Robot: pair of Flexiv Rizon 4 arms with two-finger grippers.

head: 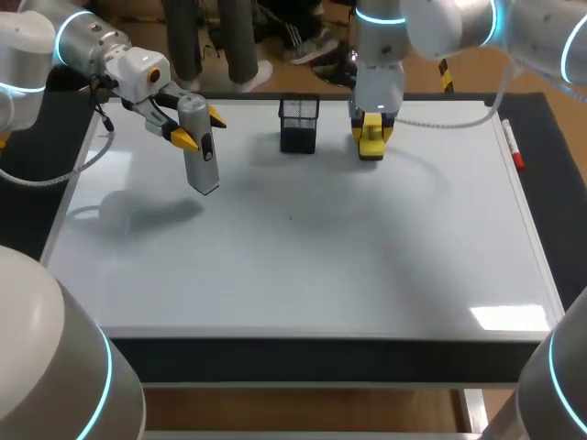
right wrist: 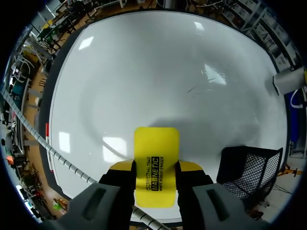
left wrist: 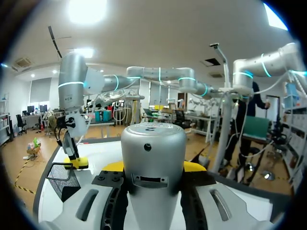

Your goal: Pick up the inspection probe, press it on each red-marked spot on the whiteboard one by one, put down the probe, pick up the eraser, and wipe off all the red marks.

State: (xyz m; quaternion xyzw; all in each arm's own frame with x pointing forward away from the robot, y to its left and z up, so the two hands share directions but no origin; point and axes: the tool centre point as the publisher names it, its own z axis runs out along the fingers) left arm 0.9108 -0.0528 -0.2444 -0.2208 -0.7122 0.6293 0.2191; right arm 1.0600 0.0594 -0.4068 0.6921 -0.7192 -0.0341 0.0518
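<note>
Probe: left claw; eraser: right claw

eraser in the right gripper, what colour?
The eraser is bright yellow with black lettering on its face. Clearest in the right wrist view.

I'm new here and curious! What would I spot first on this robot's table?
Probably the yellow eraser, gripped by the right end effector at the whiteboard's far edge, next to a black mesh basket. Then the grey probe, held in the left end effector above the board's far left part.
</note>
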